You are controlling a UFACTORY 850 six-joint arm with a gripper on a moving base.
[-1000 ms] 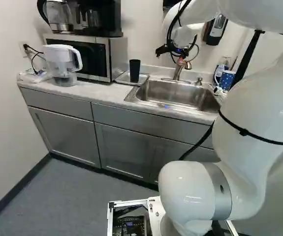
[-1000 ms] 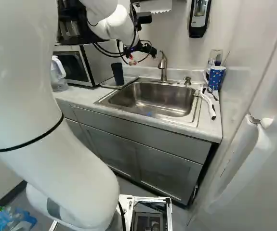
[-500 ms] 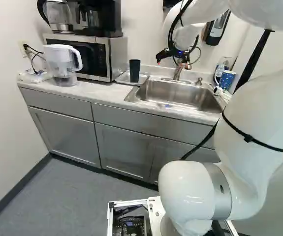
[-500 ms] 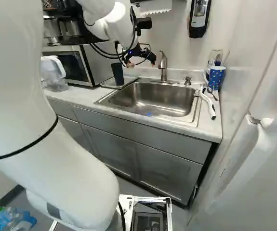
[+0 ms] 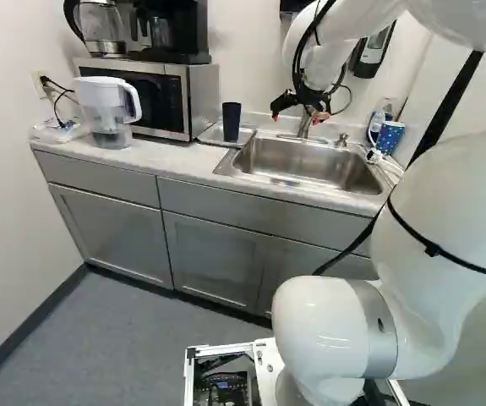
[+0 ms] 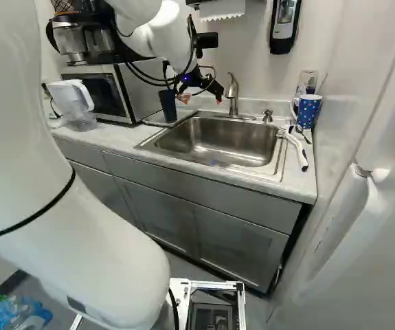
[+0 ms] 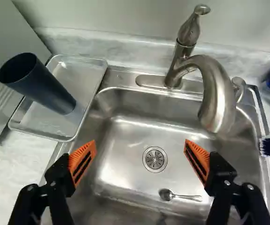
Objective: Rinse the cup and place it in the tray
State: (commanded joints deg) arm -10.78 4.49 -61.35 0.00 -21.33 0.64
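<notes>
My gripper (image 5: 298, 113) hangs above the sink's back part, by the faucet (image 6: 233, 93). In the wrist view the gripper (image 7: 140, 146) stands wide open over the sink (image 7: 125, 133), nothing between its orange pads. A dark blue cup (image 7: 43, 84) stands upright on the metal tray (image 7: 76, 65), beside the sink on the microwave's side. The cup is apart from the fingers, ahead of and outside one of them. The faucet's spout curves over the basin, ahead of the other finger. No water is seen running.
A spoon (image 7: 179, 195) lies in the basin near the drain. The microwave (image 5: 162, 97) and a water pitcher (image 5: 107, 110) stand beyond the tray. Across the sink are a blue dotted mug (image 6: 308, 110) and a white-handled brush (image 6: 297, 148). A soap dispenser (image 6: 284, 26) hangs on the wall.
My arm has shifted and the gripper has come lower and turned, its two fingers now showing apart in both base views. Cup and tray have not moved; the base has stayed still.
</notes>
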